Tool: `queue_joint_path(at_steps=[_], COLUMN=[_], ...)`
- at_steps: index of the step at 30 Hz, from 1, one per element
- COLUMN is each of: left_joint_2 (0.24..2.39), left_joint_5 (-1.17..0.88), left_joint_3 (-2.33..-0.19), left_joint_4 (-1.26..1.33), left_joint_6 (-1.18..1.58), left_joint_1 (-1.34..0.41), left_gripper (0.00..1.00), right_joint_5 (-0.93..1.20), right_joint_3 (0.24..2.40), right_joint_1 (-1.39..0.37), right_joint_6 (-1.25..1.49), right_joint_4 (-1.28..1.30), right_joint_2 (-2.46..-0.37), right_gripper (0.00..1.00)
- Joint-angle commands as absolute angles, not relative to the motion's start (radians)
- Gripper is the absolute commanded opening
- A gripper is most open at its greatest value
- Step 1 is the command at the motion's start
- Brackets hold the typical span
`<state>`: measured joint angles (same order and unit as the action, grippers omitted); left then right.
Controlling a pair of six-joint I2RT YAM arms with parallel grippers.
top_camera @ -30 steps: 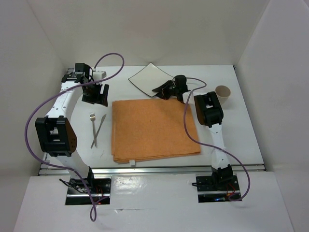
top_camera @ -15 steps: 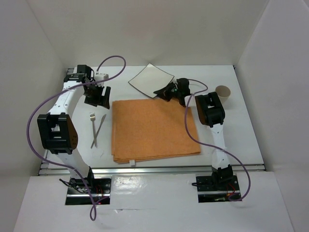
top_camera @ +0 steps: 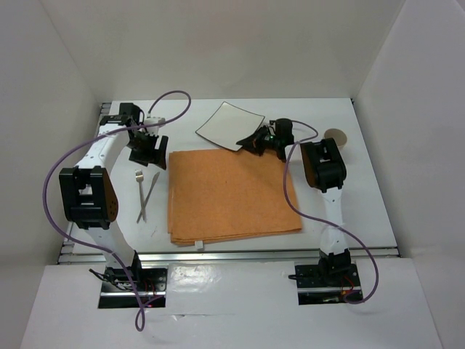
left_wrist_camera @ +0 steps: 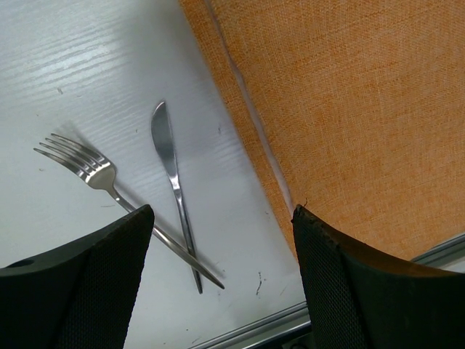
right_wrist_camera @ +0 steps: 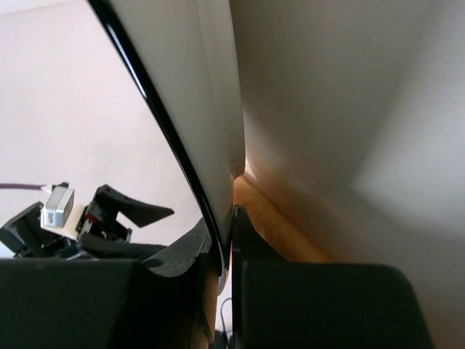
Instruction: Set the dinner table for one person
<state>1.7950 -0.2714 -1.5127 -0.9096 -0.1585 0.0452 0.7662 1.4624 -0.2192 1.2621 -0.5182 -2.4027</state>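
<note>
My right gripper [top_camera: 256, 138] is shut on the edge of a square white plate with a dark rim [top_camera: 228, 124] and holds it tilted above the far edge of the orange cloth mat [top_camera: 231, 195]. In the right wrist view the plate [right_wrist_camera: 185, 109] stands edge-on between my fingers. My left gripper [top_camera: 147, 150] is open and empty, above the white dinner table [top_camera: 116, 196] left of the mat. A fork [left_wrist_camera: 87, 171] and a knife [left_wrist_camera: 168, 163] lie crossed on the table below it; they also show in the top view, the fork [top_camera: 140, 190] beside the knife [top_camera: 149, 195].
A paper cup [top_camera: 335, 136] stands at the back right, partly hidden behind my right arm. White walls close in the table on three sides. A metal rail [top_camera: 232, 254] runs along the near edge.
My right gripper has lifted the plate and carried it a little to the right, tilting it up. My left gripper has shifted slightly right and nearer.
</note>
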Motion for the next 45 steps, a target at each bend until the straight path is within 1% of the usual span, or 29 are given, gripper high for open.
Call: queue_joint_path(at_steps=[1, 4, 8, 14, 18, 22, 23, 27, 30, 32, 34, 40, 43, 45], left_joint_2=[1.753, 1.753, 1.753, 1.735, 1.711, 1.668, 1.657, 1.637, 1.628, 1.618, 1.609, 1.591, 1.591, 1.591], left_joint_5=[-0.296, -0.285, -0.285, -0.295, -0.272, -0.272, -0.281, -0.281, -0.27, -0.27, -0.27, -0.279, -0.279, -0.279], left_joint_3=[-1.491, -1.482, -1.473, -1.473, -1.463, -1.463, -1.463, -1.445, -1.427, -1.427, -1.417, -1.407, -1.407, -1.407], left_joint_4=[-0.904, -0.893, -0.893, -0.893, -0.893, -0.893, -0.893, -0.884, -0.884, -0.884, -0.884, -0.884, -0.884, -0.884], left_joint_6=[-0.183, -0.183, -0.183, -0.183, -0.192, -0.192, -0.192, -0.192, -0.192, -0.192, -0.192, -0.192, -0.192, -0.192], left_joint_1=[0.051, 0.051, 0.051, 0.051, 0.051, 0.061, 0.061, 0.061, 0.061, 0.061, 0.061, 0.061, 0.061, 0.061], left_gripper=[0.83, 0.83, 0.83, 0.83, 0.83, 0.83, 0.83, 0.83, 0.83, 0.83, 0.83, 0.83, 0.83, 0.83], right_joint_5=[0.847, 0.847, 0.879, 0.959, 0.992, 1.129, 1.141, 1.181, 1.235, 1.262, 1.278, 1.325, 1.365, 1.422], right_joint_3=[1.477, 1.471, 1.411, 1.399, 1.335, 1.279, 1.243, 1.129, 1.03, 0.927, 0.853, 0.773, 0.762, 0.797], right_joint_1=[-0.222, -0.232, -0.232, -0.232, -0.232, -0.219, -0.219, -0.219, -0.219, -0.219, -0.219, -0.252, -0.252, -0.252], right_joint_6=[1.218, 1.158, 1.18, 1.193, 1.134, 0.968, 0.883, 0.715, 0.686, 0.676, 0.664, 0.598, 0.598, 0.598], right_joint_4=[-0.658, -0.606, -0.699, -0.759, -0.62, -0.396, -0.288, -0.113, -0.1, -0.129, -0.152, -0.159, -0.237, -0.252], right_joint_2=[-2.234, -2.171, -2.122, -2.112, -2.011, -1.904, -1.851, -1.731, -1.668, -1.64, -1.631, -1.655, -1.713, -1.77], right_gripper=[0.0, 0.0, 0.0, 0.0, 0.0, 0.0, 0.0, 0.0, 0.0, 0.0, 0.0, 0.0, 0.0, 0.0])
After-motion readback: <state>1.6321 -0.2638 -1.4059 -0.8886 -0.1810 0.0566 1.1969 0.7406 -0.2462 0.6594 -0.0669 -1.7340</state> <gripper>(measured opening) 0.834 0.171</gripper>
